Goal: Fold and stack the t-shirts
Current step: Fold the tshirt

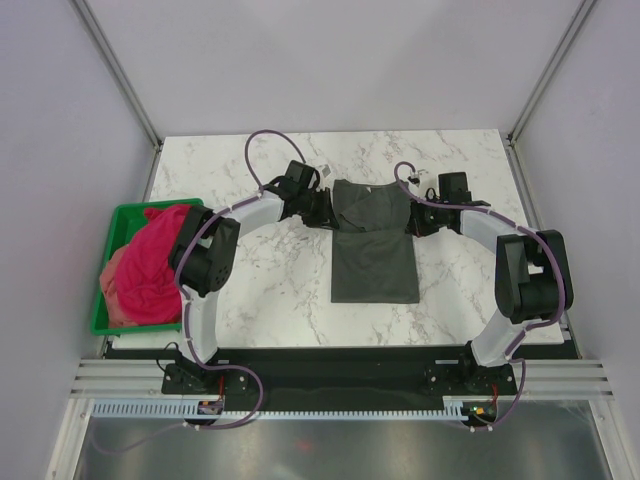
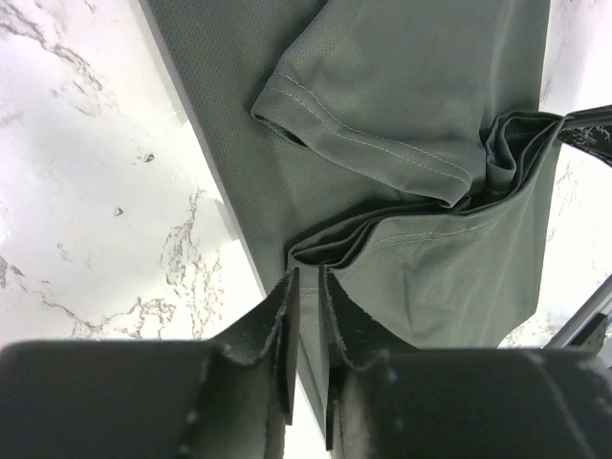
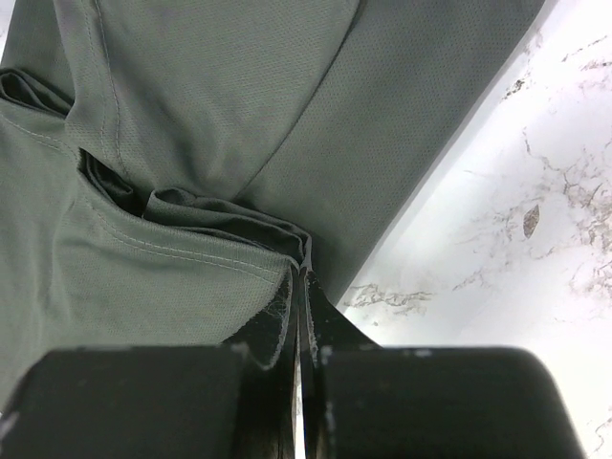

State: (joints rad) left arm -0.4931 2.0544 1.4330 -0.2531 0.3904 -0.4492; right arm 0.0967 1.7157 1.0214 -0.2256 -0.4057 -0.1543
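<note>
Right gripper (image 3: 299, 275) clenched on grey t-shirt (image 1: 374, 262); left gripper (image 2: 307, 275) grip unclear; white marble table (image 1: 260, 290), pale walls (image 1: 60, 100)

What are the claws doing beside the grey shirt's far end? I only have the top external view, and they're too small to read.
Observer: In the left wrist view, the left claw is at a bunched fold of the grey t-shirt, only a slit between its fingers.
Reviewer: And the right?
Observer: The right claw is shut on a matching fold, fingertips together.
Reviewer: Any sleeve visible?
Observer: Yes, a sleeve lies folded over the body, stitched hem showing, in the left wrist view.
</note>
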